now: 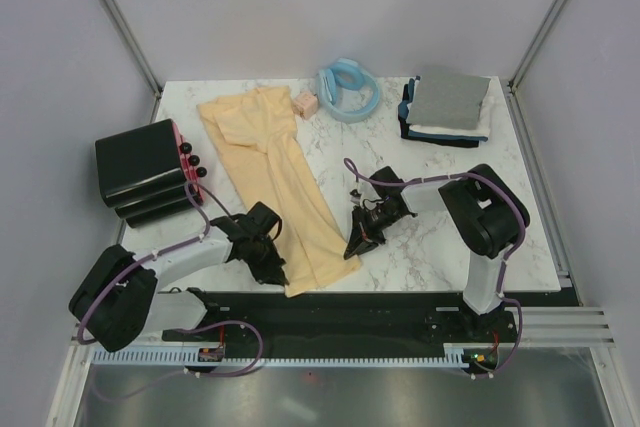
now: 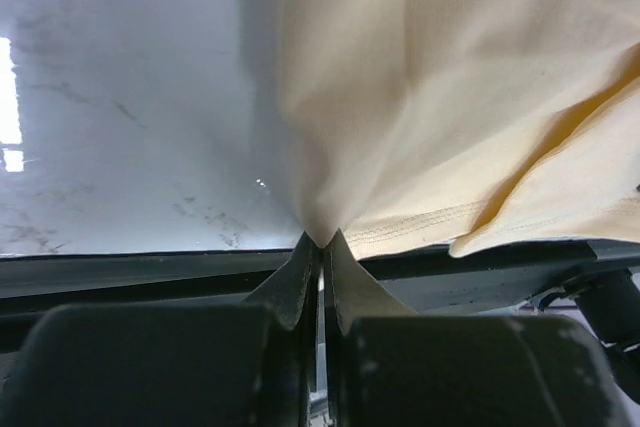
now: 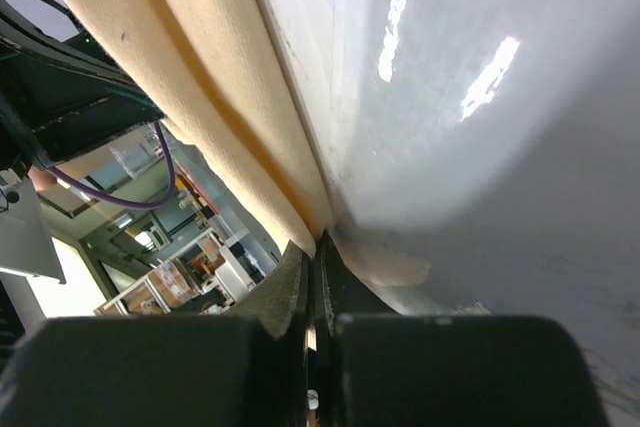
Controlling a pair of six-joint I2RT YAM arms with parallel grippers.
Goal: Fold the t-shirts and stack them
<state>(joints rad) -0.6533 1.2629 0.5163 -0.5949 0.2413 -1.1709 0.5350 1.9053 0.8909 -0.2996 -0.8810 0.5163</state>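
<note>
Marble surface [image 1: 440,237] carries a pale yellow t-shirt [image 1: 270,162], which lies in a long strip from the far left down to the near edge. A stack of folded t-shirts [image 1: 447,107], grey on top, sits at the far right corner. The left hand [image 1: 275,272] pinches the yellow shirt's near left edge. The right hand [image 1: 355,245] is clamped on its near right edge.

On the tabletop [image 1: 420,259] a t-shirt [image 1: 275,177] lies stretched from the far side to the near edge. A box [image 1: 145,172] stands left of it. At the far edge a ring [image 1: 349,89] lies right of it, and a stack [image 1: 447,107] of t-shirts right of the ring.
</note>
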